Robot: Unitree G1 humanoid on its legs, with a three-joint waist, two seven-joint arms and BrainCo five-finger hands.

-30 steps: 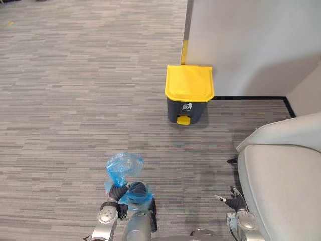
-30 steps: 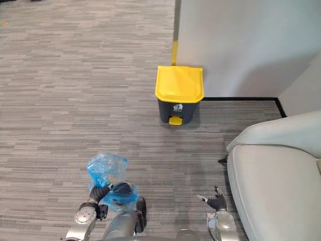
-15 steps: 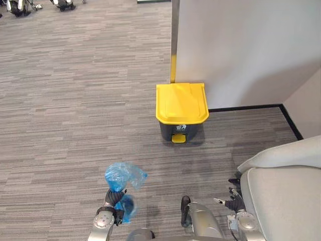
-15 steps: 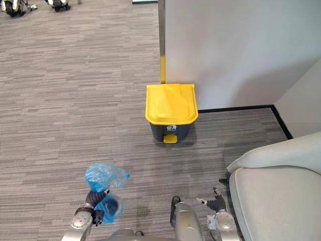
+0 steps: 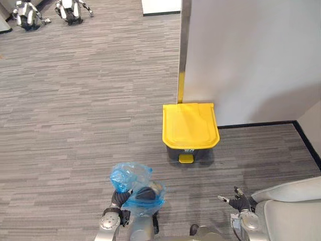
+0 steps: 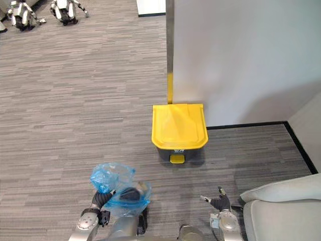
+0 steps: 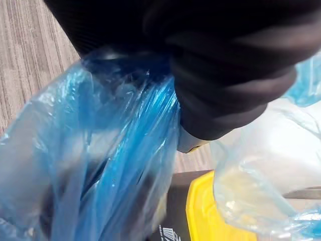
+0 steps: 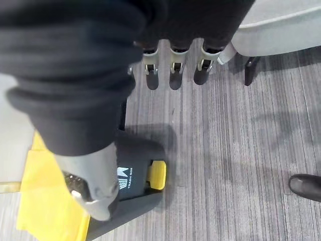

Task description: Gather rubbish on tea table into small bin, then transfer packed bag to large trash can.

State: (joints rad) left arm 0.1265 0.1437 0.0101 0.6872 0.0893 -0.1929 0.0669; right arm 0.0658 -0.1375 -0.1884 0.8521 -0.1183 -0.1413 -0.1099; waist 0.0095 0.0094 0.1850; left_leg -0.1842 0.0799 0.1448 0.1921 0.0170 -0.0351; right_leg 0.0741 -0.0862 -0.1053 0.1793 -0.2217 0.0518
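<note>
**Here, the bag hung in the left hand and the can stood shut**

Grey carpet (image 5: 75, 110) covered the floor. A white wall (image 5: 251, 55) rose at the far right, and the corner of a pale sofa (image 5: 293, 213) showed at the near right. The trash can (image 5: 190, 152) stood on the carpet against the end of that wall, its yellow lid (image 5: 190, 125) down. The blue bag (image 5: 134, 185), crumpled and see-through, hung in front of the can on the robot's left, near it but not touching. The left hand (image 5: 119, 199) was clenched around the bag's gathered neck, and in the left wrist view blue plastic bunched against its dark cover. The right hand (image 5: 239, 203) hung beside the sofa's edge, fingers (image 8: 173, 75) loosely spread and holding nothing. A small yellow pedal (image 5: 186, 158) stuck out at the can's foot.
</note>
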